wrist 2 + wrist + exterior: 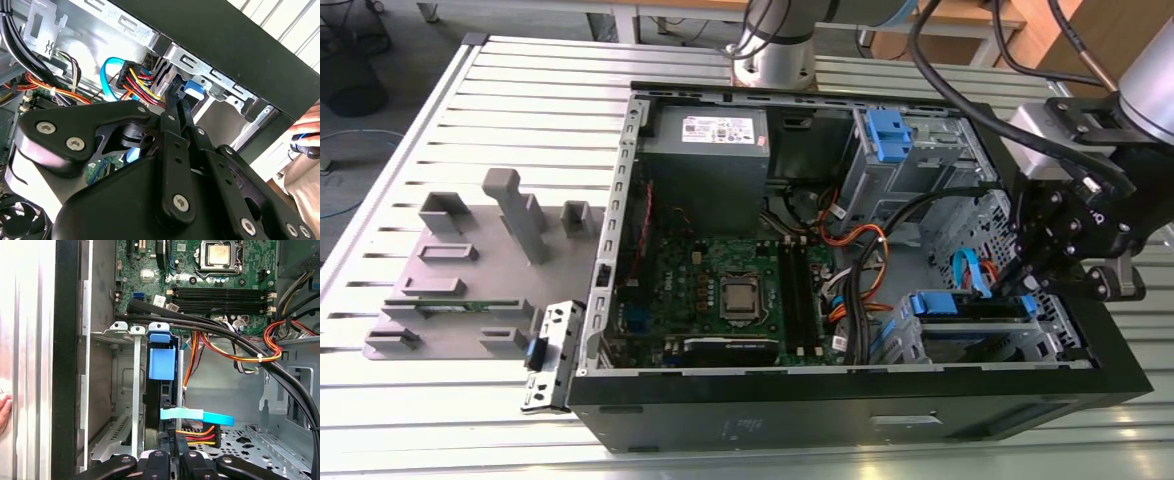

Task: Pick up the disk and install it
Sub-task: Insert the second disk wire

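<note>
Black linkages of the gripper (1067, 275) hang over the drive cage (987, 330) at the corner of the open computer case (854, 400) on the exterior view's right, and those fingers are clamped. Right beneath them sits the disk (161, 390), standing on edge in its slot with its blue carrier tab (162, 364) facing up out of the cage in the first wrist view; the same blue tab peeks past the finger links in the second wrist view, just beside a bundle of red, yellow and black power wires (142, 82). A light-blue data cable (200, 416) crosses just in front of the disk. So the disk is already in the bay, and my read is that this is the install step, near its end, with the pick-up behind us. Seating it fully would call for a straight push along the slot rails, keeping clear of the data cable and the thick black cables (225, 335) draped across the cage mouth. Further out, the motherboard (727, 290) with its bare processor lies flat in the case, the grey power supply (707, 140) sits at the far end, and a grey fixture tray (467, 270) rests on the slatted table (520, 100).
</note>
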`<state>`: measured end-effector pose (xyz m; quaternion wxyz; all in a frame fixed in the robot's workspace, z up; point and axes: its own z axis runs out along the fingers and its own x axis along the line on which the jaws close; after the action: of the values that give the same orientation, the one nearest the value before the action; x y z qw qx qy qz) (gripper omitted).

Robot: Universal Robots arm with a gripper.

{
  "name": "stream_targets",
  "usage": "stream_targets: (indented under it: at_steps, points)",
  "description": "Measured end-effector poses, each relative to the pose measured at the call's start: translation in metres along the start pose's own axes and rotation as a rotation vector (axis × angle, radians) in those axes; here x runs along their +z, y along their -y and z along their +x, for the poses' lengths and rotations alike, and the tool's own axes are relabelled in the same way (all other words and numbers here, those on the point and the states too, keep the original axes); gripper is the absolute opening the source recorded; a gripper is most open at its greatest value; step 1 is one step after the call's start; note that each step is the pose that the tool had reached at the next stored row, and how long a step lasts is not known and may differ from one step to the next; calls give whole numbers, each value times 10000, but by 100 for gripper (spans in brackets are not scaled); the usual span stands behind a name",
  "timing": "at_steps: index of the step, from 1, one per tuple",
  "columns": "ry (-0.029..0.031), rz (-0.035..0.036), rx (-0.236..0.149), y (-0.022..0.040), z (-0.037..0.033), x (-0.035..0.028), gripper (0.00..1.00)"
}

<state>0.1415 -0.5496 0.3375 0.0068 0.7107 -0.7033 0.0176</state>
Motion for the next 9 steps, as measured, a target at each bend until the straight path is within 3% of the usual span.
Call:
stream_targets:
  at_steps: [9]
  points:
    - [0, 96, -11, -18, 0, 9, 16]
